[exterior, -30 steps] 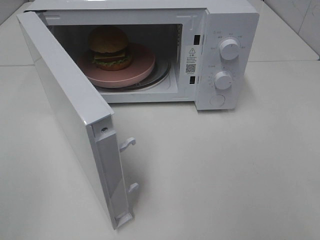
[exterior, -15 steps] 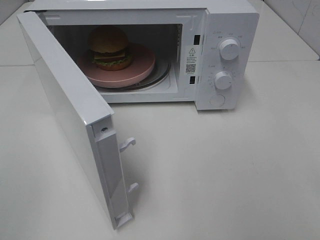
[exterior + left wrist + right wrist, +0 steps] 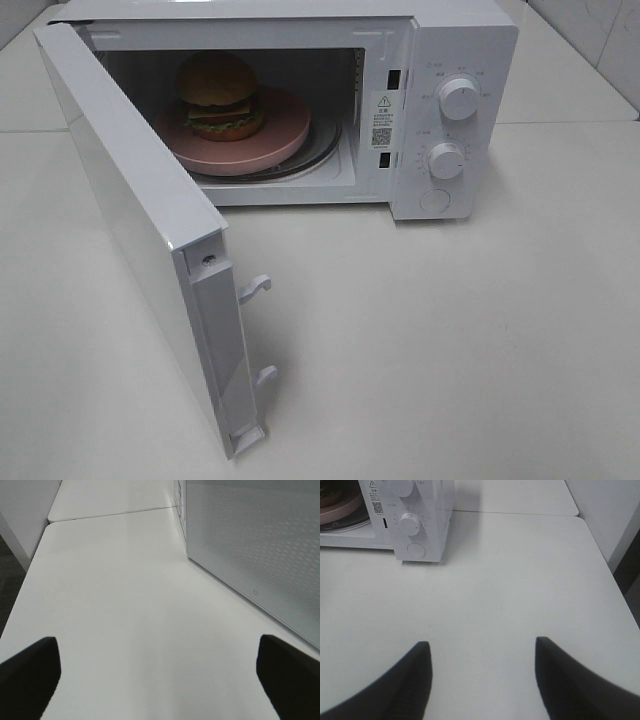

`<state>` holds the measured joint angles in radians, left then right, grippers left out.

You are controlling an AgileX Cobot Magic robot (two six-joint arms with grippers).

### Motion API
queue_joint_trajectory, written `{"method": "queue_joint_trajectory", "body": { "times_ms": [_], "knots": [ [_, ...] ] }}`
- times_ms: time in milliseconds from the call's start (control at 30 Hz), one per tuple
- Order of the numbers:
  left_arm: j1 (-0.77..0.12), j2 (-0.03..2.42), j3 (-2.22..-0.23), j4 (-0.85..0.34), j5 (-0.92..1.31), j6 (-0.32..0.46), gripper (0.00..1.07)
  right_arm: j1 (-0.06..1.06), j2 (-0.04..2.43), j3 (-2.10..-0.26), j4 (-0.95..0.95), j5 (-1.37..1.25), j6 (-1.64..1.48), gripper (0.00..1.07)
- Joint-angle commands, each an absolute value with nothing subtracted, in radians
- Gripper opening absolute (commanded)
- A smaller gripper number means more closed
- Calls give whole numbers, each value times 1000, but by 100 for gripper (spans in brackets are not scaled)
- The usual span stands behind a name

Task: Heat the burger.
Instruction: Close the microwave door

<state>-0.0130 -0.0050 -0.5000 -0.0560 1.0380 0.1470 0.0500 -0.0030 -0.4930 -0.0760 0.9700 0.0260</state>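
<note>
The burger [image 3: 220, 95], with its orange-brown bun and green and dark layers, sits on a round pink plate [image 3: 285, 130] inside the white microwave [image 3: 460, 30]. The microwave's door [image 3: 130, 210] stands swung wide toward the front left. Neither gripper shows in the exterior high view. In the left wrist view my left gripper [image 3: 156, 650] is open over bare table, beside the door's mesh-patterned face [image 3: 260, 540]. My right gripper [image 3: 482, 645] is open with nothing between its fingers, well short of the microwave's control panel [image 3: 415, 530]. The plate's edge [image 3: 345, 507] shows there too.
Two knobs [image 3: 458, 97] [image 3: 446, 160] and a round button [image 3: 434, 200] line the microwave's right panel. Door latch hooks [image 3: 256, 288] stick out from the open door's edge. The white table [image 3: 450, 340] ends at an edge [image 3: 605, 565] to the right of the right gripper.
</note>
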Motion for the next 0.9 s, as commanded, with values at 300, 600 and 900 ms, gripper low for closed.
{"method": "queue_joint_trajectory", "body": {
  "times_ms": [300,600,900],
  "knots": [
    [-19,-19,-498,-59,1035,143,101,50,-32,-490,-80,963,18,49],
    [-19,-19,-498,-59,1035,143,101,50,-31,-490,-80,963,18,49],
    [-19,7,-498,-59,1035,142,101,50,-31,-490,-80,963,18,49]
  ]
}}
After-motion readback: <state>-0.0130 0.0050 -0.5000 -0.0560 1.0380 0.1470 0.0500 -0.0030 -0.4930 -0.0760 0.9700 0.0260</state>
